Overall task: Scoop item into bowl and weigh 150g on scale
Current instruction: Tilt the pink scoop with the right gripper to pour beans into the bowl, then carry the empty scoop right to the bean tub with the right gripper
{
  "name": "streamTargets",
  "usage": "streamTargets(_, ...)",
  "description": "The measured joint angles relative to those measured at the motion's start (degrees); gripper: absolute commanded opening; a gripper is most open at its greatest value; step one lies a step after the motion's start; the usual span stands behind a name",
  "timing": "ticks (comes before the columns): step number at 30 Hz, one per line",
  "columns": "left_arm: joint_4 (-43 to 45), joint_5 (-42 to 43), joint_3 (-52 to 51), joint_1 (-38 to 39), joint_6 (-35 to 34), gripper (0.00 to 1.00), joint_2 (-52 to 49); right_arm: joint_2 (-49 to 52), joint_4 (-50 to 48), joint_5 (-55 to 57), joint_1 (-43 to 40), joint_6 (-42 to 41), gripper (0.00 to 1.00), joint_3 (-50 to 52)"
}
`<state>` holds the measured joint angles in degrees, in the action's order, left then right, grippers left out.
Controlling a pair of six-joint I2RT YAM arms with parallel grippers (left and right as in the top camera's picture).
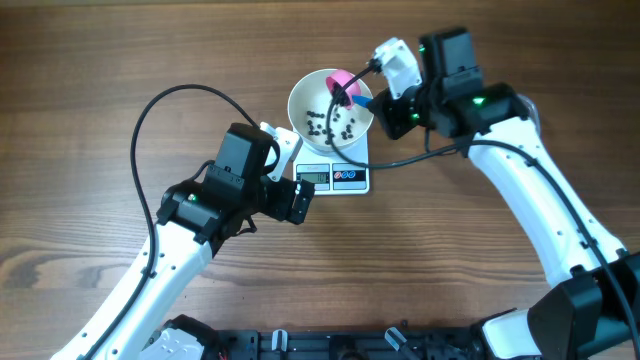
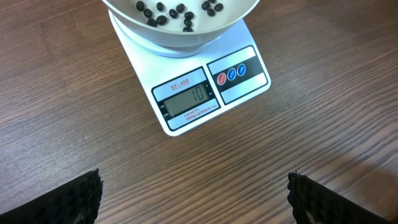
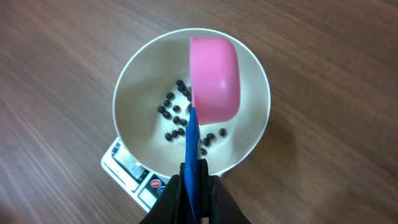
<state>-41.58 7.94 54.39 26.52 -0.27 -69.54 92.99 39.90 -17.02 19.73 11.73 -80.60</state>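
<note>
A: Item 1, R claw. Status?
B: Pressed together, pinching the blue handle of the pink scoop. Scoop's hanging over the bowl, tipped, underside facing the wrist cam.
A: Item 2, beans?
B: Beans are lying as a thin scatter on the bowl floor. Some showing in the scoop. Bowl's sitting on the scale, approx. centred.
A: Item 3, L claw?
B: Spread wide, gripping nothing, touching nothing. It's hovering over the surface just in front of the scale, cam facing the display.
A: Progress?
B: Judging it early. Display's showing a small figure, prob. well short of target.
A: Handling notes, step in hand?
B: It's emptying the scoop. Recommending:
- keeping the scoop mouth inside the rim so nothing's bouncing out
- not resting the scoop on the bowl, or the reading's getting skewed
- lifting clear before trusting the display
- taking smaller loads when nearing target

Bean source isn't in view.
</note>
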Motion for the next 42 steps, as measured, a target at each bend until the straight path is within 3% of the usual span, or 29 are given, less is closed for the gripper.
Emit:
streamTargets(9,0.0,0.0,0.0,0.0,0.0,1.0,0.0,0.0,-0.3,6.7,3.1,2.2,0.04,0.0)
streamTargets(35,0.0,0.0,0.0,0.0,0.0,1.0,0.0,0.0,-3.1,8.1,3.1,12.4,0.04,0.0)
streamTargets(42,0.0,0.0,0.0,0.0,0.0,1.0,0.0,-0.3,-2.4,8.0,3.1,-1.6,0.04,0.0)
